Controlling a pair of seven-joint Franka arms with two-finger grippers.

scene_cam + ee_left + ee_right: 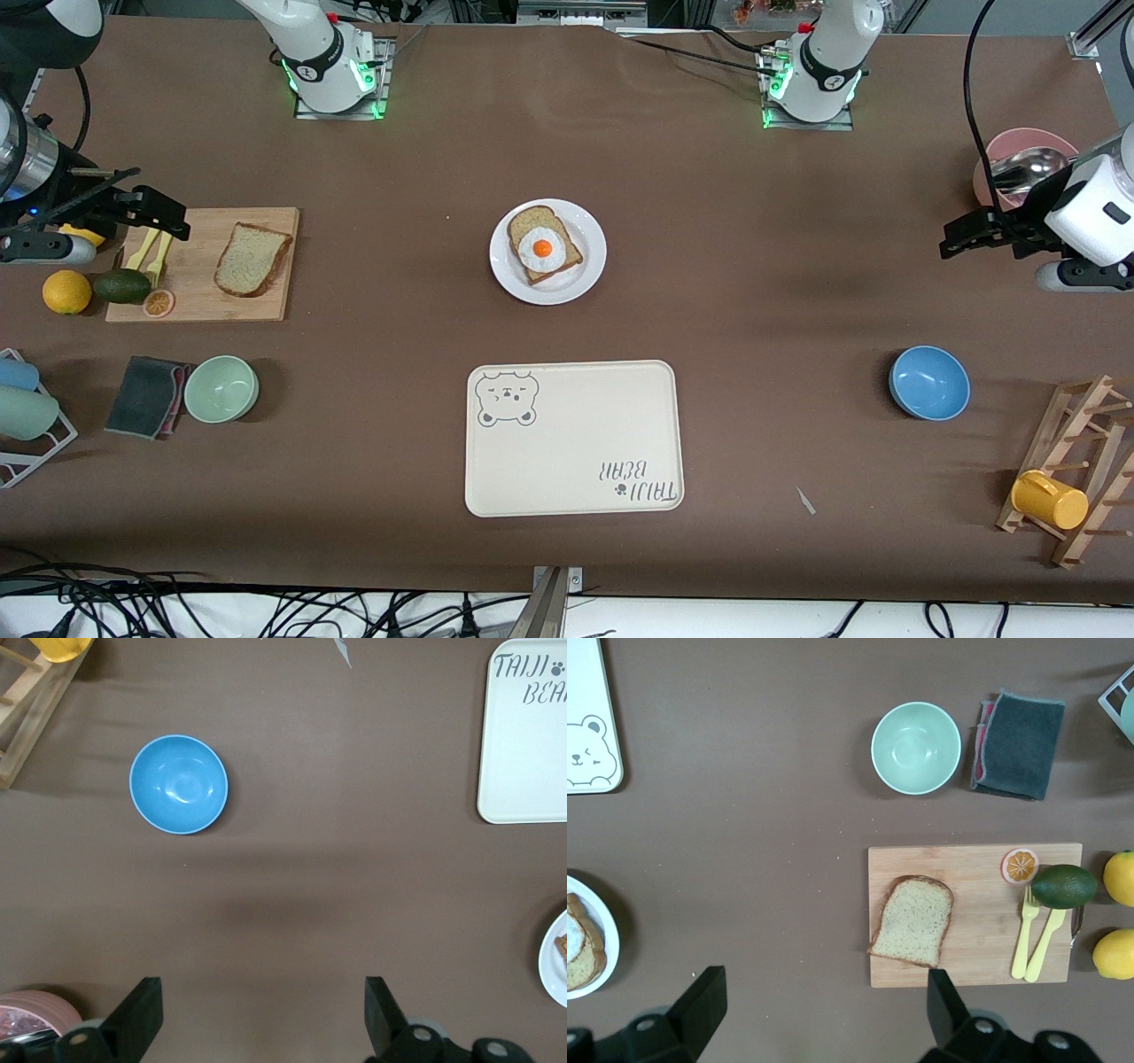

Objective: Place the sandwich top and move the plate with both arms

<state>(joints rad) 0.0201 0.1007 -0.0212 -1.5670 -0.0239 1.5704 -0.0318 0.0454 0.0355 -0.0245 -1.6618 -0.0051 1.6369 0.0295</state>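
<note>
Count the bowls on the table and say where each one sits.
2. A green bowl sits beside a dark cloth toward the right arm's end. A blue bowl sits toward the left arm's end. Others may lie partly hidden at the edges.

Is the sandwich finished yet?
Not yet. Done: nothing. The sandwich top lies on the cutting board; the plate holds only egg bread. In hand: nothing, left gripper and right gripper open. Left: add top, move plate.
</note>
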